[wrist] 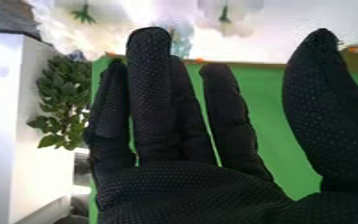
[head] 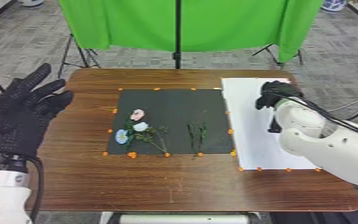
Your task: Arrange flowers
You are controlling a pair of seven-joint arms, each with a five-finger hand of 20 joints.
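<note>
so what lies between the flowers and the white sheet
In the head view, green stems lie there on the dark mat, with orange markers beside the sheet.

I hold my right hand [wrist: 189, 192] open in its black glove, fingers [wrist: 149, 100] straight, thumb [wrist: 326, 110] spread well apart from them — nothing between. Behind them I see green cloth [wrist: 278, 130], a leafy plant [wrist: 58, 97] beside a white panel [wrist: 2, 110], and pale shapes [wrist: 55, 20] touched with green — too blurred to name.
</note>
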